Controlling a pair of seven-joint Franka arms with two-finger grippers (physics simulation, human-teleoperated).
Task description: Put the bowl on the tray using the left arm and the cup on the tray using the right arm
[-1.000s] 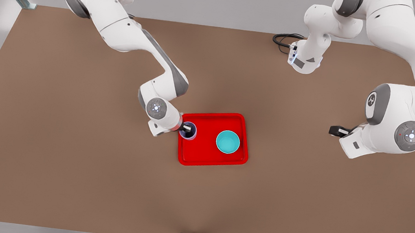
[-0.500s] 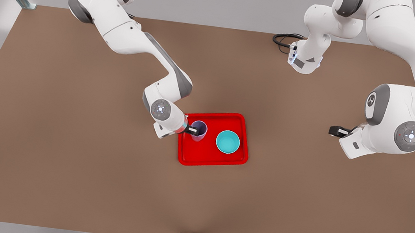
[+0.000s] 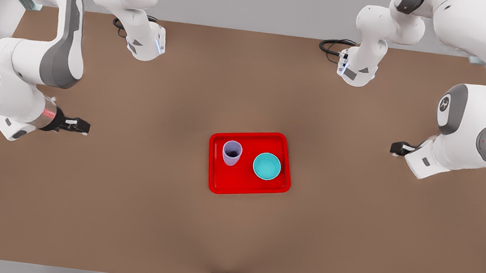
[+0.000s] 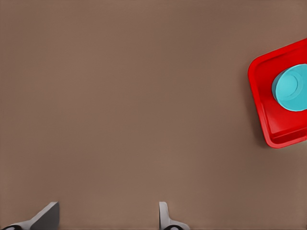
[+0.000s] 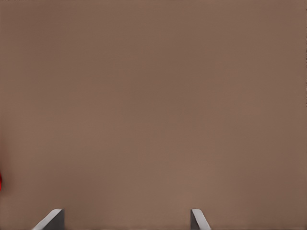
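Cup (image 3: 232, 152) and bowl (image 3: 266, 166) stand on the tray (image 3: 246, 188) at centre frame; left gripper (image 3: 397, 148) and right gripper (image 3: 82, 126) hang wide, empty, leaving little risk of toppling.

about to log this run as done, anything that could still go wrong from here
Little, probably. The cup stands upright but close to the tray's rim, and is narrow, so a knock to the table could tip it. The bowl sits low and looks steadier. Both the left gripper and right gripper are open, well clear of the tray.

Bare table (image 3: 122, 210) surrounds tray (image 3: 246, 188); cup (image 3: 231, 152) and bowl (image 3: 266, 166) occupy it.
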